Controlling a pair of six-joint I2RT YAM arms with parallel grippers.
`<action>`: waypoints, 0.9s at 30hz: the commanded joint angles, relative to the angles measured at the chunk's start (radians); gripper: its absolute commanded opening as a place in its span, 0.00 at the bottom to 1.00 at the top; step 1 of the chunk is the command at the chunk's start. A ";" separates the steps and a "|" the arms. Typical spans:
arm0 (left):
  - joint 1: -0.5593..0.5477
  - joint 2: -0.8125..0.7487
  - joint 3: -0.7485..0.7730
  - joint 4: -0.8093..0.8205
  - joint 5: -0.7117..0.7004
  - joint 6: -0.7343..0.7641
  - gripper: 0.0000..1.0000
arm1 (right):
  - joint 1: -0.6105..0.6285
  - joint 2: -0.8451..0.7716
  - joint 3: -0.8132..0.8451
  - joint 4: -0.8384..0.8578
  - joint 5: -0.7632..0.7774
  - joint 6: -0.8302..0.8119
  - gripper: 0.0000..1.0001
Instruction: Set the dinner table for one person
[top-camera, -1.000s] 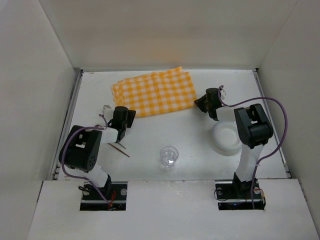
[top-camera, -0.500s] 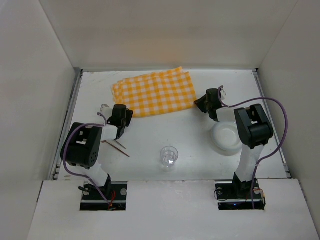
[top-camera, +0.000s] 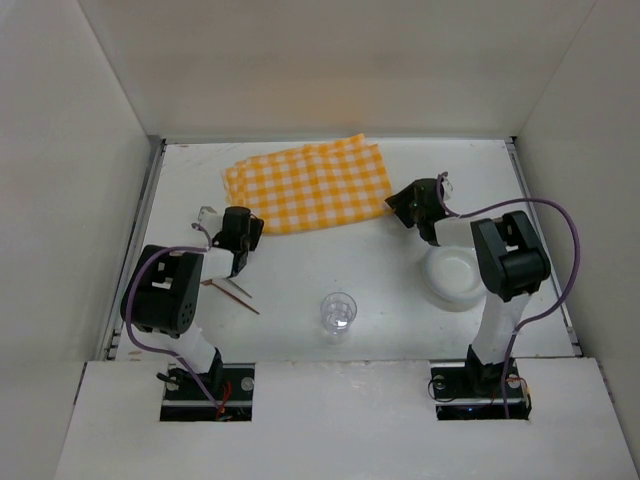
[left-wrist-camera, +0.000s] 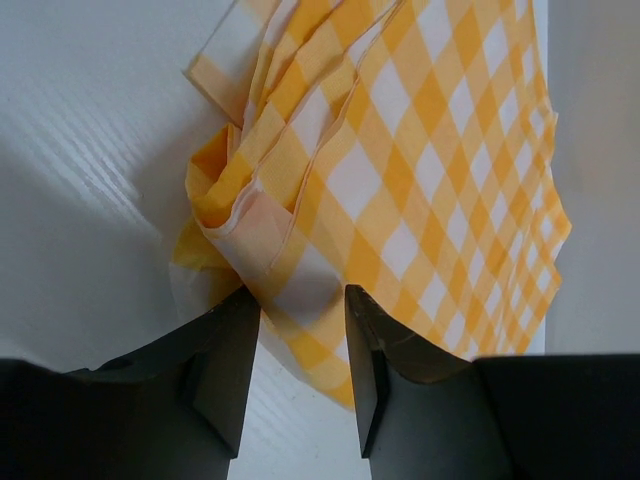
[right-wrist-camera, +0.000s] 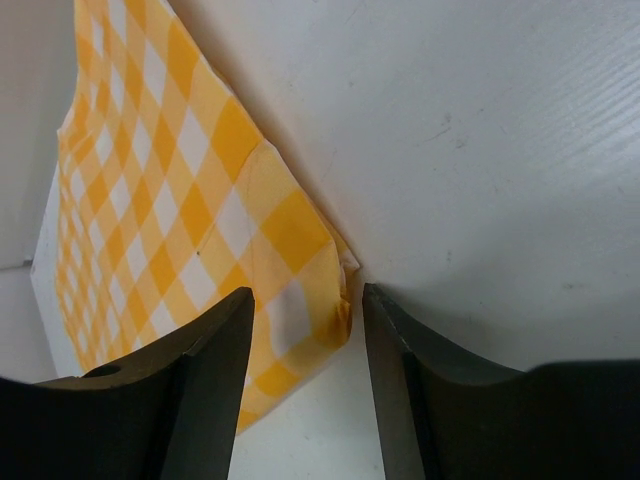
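An orange-and-white checked cloth (top-camera: 310, 185) lies folded at the back middle of the white dinner table (top-camera: 350, 255). My left gripper (top-camera: 250, 228) is open at the cloth's near left corner. In the left wrist view the bunched corner (left-wrist-camera: 260, 220) sits between the open fingers of the gripper (left-wrist-camera: 300, 300). My right gripper (top-camera: 400, 207) is open at the cloth's near right corner. In the right wrist view that corner (right-wrist-camera: 300, 300) lies between the fingers of the gripper (right-wrist-camera: 305, 305), low over the table (right-wrist-camera: 480, 130).
A white bowl (top-camera: 452, 275) sits at the right under my right arm. A clear glass (top-camera: 339, 312) stands at the front middle. Two thin brown sticks (top-camera: 232, 290) lie at the front left. Metal edge strips and white walls bound the table.
My left gripper shifted slightly at the cloth's near left corner. My right gripper shifted slightly left toward the cloth's right corner.
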 joint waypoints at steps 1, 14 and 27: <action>0.014 -0.004 0.040 -0.010 0.030 -0.005 0.35 | 0.004 -0.035 -0.021 -0.017 0.016 -0.020 0.55; 0.034 0.047 0.047 0.045 0.039 -0.008 0.14 | 0.021 0.026 0.071 -0.121 -0.083 0.042 0.51; 0.048 -0.033 0.059 0.060 0.047 0.075 0.01 | -0.001 0.051 0.164 -0.098 -0.155 0.072 0.00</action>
